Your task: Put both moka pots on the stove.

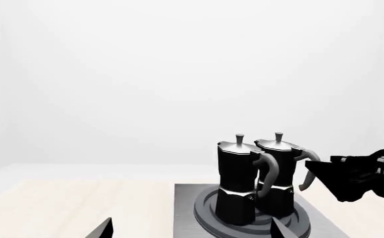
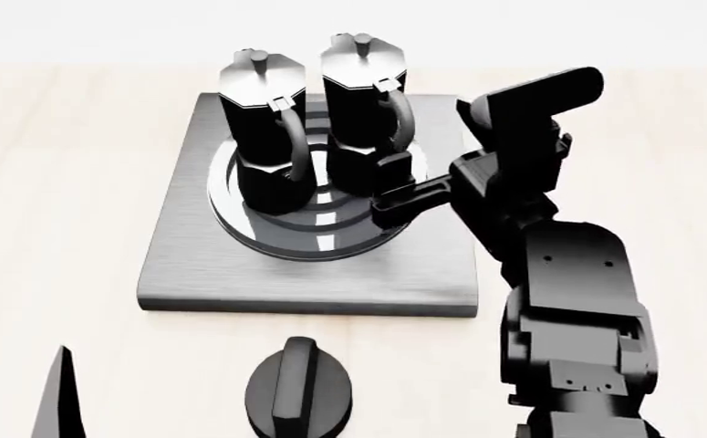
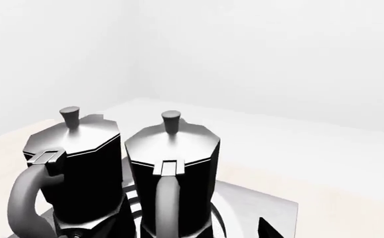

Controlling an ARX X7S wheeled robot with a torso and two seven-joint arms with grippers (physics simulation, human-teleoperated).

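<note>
Both moka pots are standing upright on the stove (image 2: 195, 265), side by side on the ring burner (image 2: 317, 239), long axes vertical, lid knobs up. The left pot (image 2: 262, 128) and the right pot (image 2: 366, 114) are sitting just beside each other; whether they are touching is unclear. Both handles are pointing toward the robot.

The right gripper (image 2: 389, 196) is sitting just beside the right pot's handle, on the robot's side of it, fingers aimed at the pot. It appears released, gripping nothing, though the gap between the jaws is partly hidden.

The left gripper is showing only 2 fingertips (image 1: 102, 229) in its wrist view, spread apart and empty, well back from the stove.

A black knob (image 2: 298, 391) is lying on the table (image 2: 36, 182) near the stove's front edge.

Judgement: placement looks done; the right arm, being nearer, needs only to back straight away from the handle.
</note>
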